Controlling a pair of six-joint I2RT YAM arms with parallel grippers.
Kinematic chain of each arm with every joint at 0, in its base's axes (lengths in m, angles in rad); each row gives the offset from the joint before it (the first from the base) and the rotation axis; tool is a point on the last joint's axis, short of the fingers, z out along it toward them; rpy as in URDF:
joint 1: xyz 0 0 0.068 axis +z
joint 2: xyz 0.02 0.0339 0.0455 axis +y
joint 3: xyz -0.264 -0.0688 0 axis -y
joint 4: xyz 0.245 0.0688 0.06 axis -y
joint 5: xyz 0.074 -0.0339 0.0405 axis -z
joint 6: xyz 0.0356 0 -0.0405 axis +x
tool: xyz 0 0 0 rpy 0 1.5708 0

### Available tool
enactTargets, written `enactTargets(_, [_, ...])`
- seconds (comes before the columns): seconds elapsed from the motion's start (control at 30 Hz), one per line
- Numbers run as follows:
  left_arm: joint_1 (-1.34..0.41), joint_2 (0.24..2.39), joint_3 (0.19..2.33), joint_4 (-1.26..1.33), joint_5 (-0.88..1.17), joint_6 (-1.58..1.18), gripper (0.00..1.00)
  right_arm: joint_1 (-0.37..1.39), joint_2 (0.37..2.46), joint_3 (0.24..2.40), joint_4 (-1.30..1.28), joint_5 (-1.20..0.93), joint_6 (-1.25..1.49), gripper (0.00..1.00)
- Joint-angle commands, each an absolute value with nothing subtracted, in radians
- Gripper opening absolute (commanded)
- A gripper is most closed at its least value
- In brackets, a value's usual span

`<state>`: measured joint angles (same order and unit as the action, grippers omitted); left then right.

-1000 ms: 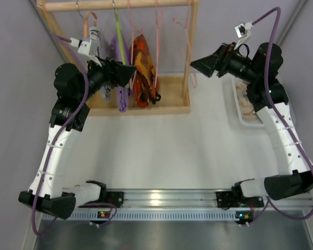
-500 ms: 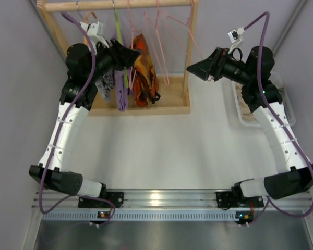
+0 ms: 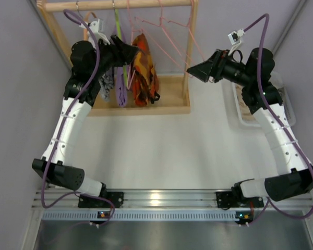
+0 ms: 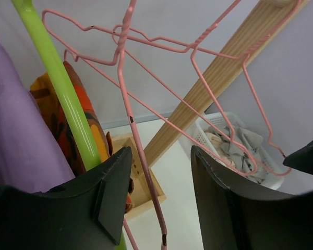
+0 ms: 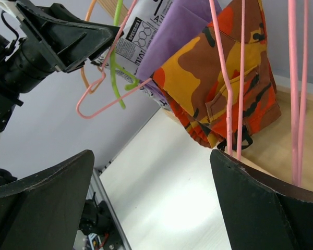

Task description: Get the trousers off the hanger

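Observation:
The orange camouflage trousers [image 3: 145,73] hang on a pink hanger from the wooden rail [image 3: 146,4]; they also show in the right wrist view [image 5: 224,78] and the left wrist view [image 4: 55,104]. My left gripper [image 3: 135,51] is open high among the hangers. In its wrist view [image 4: 160,153] the thin wire of the trousers' pink hanger runs between the jaws without being clamped, and the green hanger [image 4: 62,94] is just left of them. My right gripper [image 3: 192,67] is open and empty, to the right of the rack post, and its wrist view [image 5: 151,156] faces the trousers.
A purple garment [image 3: 120,86] hangs on the green hanger, a printed white one [image 5: 141,31] behind it. Several empty pink hangers [image 3: 164,34] slant toward the right post [image 3: 188,47]. The wooden rack base [image 3: 167,99] lies below. A white basket of grey clothes [image 3: 240,107] stands at the right.
My left arm has reached right into the hangers. The empty pink hangers have swung rightward. My right gripper has stayed nearly in place.

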<state>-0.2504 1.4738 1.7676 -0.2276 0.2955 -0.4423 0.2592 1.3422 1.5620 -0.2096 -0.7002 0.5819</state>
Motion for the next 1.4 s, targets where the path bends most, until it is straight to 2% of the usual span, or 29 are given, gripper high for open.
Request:
enactTargets(0.0, [-0.259,1.502,1.799,-0.219,0.256,-0.408,0.55,0.267,1.302,1.557,-0.175,-0.693,0.552,0.95])
enactTargets(0.3, [-0.295,1.561,1.819,-0.221,0.241,-0.379,0.54,0.258,1.296,1.526,-0.172,-0.690,0.546,0.95])
enactTargets(0.6, [-0.295,1.647,1.898,-0.221,0.233,-0.400,0.45,0.256,1.289,1.511,-0.172,-0.693,0.548,0.95])
enactTargets(0.77, [-0.298,1.654,1.885,-0.221,0.169,-0.437,0.44,0.249,1.285,1.505,-0.172,-0.695,0.548,0.95])
enactTargets(1.0, [-0.307,1.669,1.899,-0.219,0.172,-0.446,0.28,0.249,1.287,1.497,-0.169,-0.696,0.551,0.95])
enactTargets(1.07, [-0.307,1.675,1.917,-0.219,0.189,-0.459,0.10,0.247,1.287,1.497,-0.169,-0.696,0.551,0.95])
enactTargets(1.13, [-0.307,1.683,1.931,-0.219,0.210,-0.472,0.00,0.249,1.289,1.497,-0.169,-0.698,0.551,0.95])
enactTargets(1.37, [-0.307,1.661,1.956,-0.153,0.229,-0.503,0.00,0.242,1.282,1.486,-0.164,-0.698,0.552,0.95])
